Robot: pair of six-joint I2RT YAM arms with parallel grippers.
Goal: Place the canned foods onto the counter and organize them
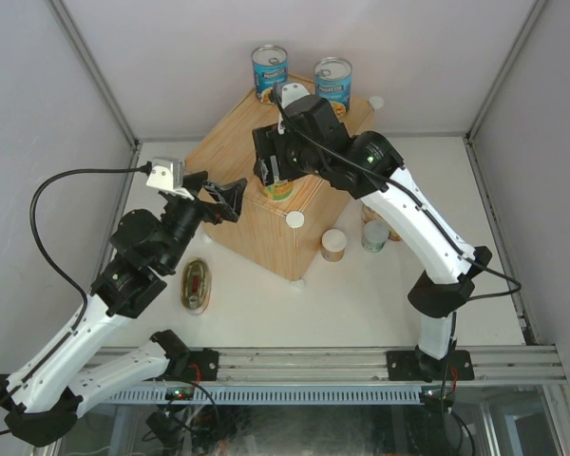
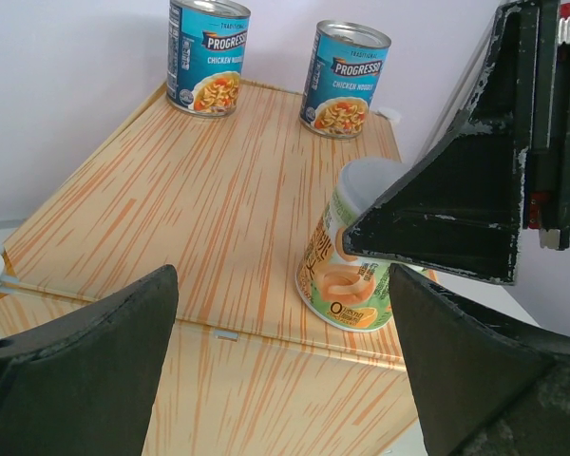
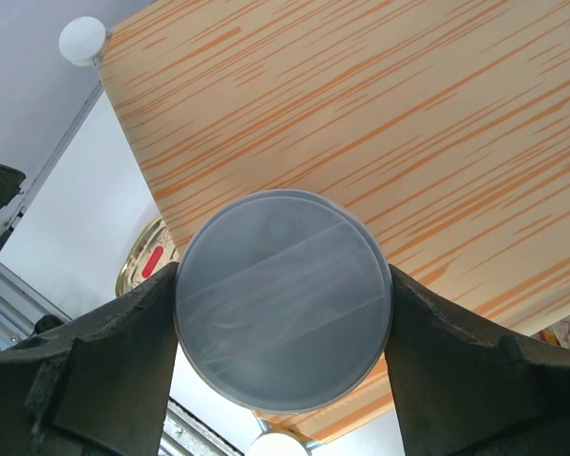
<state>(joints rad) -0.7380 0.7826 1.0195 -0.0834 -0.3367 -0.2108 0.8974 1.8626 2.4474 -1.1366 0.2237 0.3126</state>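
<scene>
The counter (image 1: 236, 152) is a wood-grain box with white knobs. Two tall blue cans (image 1: 269, 71) (image 1: 332, 83) stand at its far edge and also show in the left wrist view (image 2: 207, 57) (image 2: 344, 66). My right gripper (image 1: 277, 178) is shut on a small green-labelled can (image 2: 347, 280) with a pale lid (image 3: 283, 299). The can is slightly tilted, at the counter top's near edge. My left gripper (image 1: 223, 199) is open and empty beside the counter's near-left side, its fingers (image 2: 76, 366) facing that can. A flat oval tin (image 1: 197, 285) lies on the table.
Two small pale-lidded cans (image 1: 333, 244) (image 1: 375, 236) stand on the table right of the counter, under my right arm. White knobs (image 1: 294, 219) (image 3: 82, 40) stick out at the counter's corners. White walls close in the back and sides.
</scene>
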